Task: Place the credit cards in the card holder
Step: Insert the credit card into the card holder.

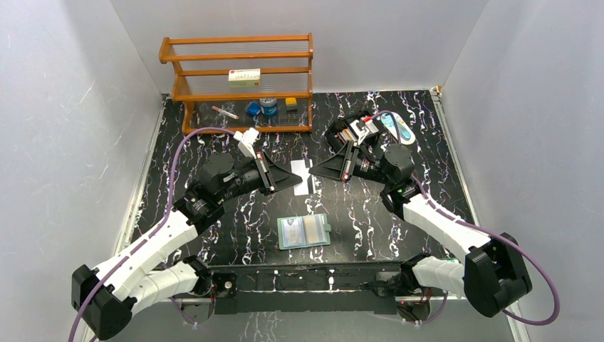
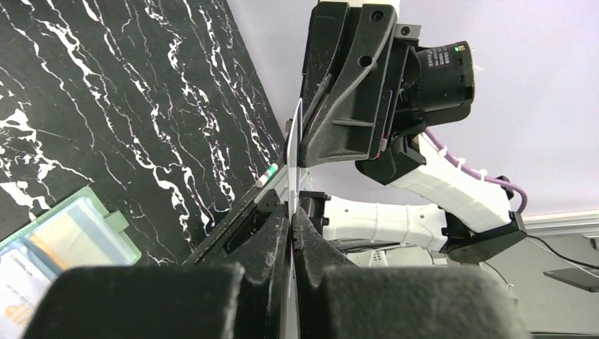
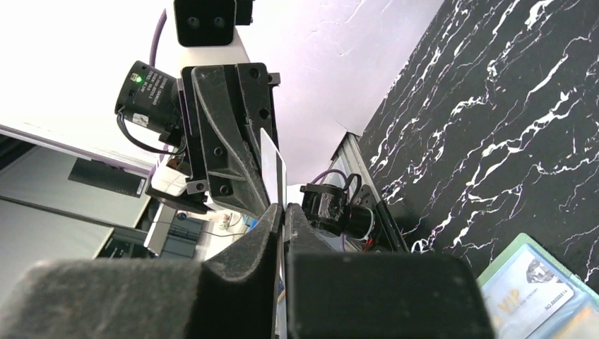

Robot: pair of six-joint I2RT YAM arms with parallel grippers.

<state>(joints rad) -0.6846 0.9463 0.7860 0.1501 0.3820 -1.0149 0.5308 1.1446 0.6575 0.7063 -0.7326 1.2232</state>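
Seen from above, the left gripper (image 1: 293, 179) and right gripper (image 1: 318, 171) meet nose to nose over mid-table, both pinching one white credit card (image 1: 305, 187). It looks like a hand-over for a better hold, with the open card holder (image 1: 304, 231) lying flat at 6 o'clock of them. The left wrist camera shows its jaws closed on the card's edge, holder at 8 o'clock; the right wrist camera shows its jaws likewise clamped on the card, holder at 4 o'clock.
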